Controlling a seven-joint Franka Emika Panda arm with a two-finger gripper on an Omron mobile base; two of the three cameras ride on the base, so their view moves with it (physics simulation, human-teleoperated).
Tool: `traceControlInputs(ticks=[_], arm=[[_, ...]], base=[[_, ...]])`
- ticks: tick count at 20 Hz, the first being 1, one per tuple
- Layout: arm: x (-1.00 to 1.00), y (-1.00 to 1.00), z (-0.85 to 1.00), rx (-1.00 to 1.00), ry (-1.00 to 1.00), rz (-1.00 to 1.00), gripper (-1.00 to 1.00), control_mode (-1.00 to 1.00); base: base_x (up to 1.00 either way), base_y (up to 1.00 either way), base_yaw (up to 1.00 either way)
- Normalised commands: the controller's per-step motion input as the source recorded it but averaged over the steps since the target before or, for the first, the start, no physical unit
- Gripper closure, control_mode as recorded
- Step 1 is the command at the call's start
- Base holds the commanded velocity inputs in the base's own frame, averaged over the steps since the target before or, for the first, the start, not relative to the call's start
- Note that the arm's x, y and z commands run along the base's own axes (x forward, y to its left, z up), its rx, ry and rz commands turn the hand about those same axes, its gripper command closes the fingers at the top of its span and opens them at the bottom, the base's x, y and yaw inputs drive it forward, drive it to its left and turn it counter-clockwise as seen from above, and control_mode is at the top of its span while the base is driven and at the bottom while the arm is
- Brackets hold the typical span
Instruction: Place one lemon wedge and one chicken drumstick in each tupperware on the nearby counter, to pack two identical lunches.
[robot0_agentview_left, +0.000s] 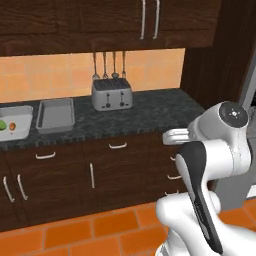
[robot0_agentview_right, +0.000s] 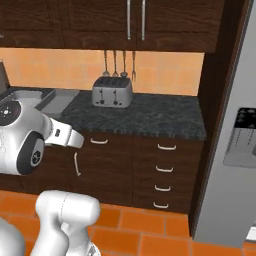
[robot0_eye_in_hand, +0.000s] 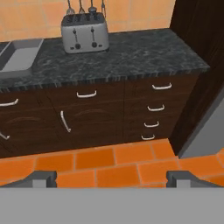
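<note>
Left tupperware (robot0_agentview_left: 15, 125) holds a green and an orange piece; tupperware beside it (robot0_agentview_left: 55, 115) is bare. Gripper (robot0_eye_in_hand: 111, 178) spread wide, gripping nothing.

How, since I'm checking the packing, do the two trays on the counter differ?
The left tray holds a green piece and an orange piece; the right tray holds nothing visible. The left tray looks paler, the right tray darker grey. The picture's edge cuts the left tray; the right tray shows whole. Both are shallow, rectangular, on the counter.
</note>
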Motion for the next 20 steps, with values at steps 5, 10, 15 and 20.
traceControlInputs(ticks=[5,10,15,20], arm=[[0.0,0.0,0.0,0.0,0.0,0.0,-1.0,1.0],[0.0,0.0,0.0,0.0,0.0,0.0,-1.0,1.0],[0.0,0.0,0.0,0.0,0.0,0.0,-1.0,1.0],[0.0,0.0,0.0,0.0,0.0,0.0,-1.0,1.0]], base=[[0.09,-0.98,0.0],[0.67,-0.73,0.0],[-0.13,-1.0,-0.01],[-0.12,-1.0,0.0]])
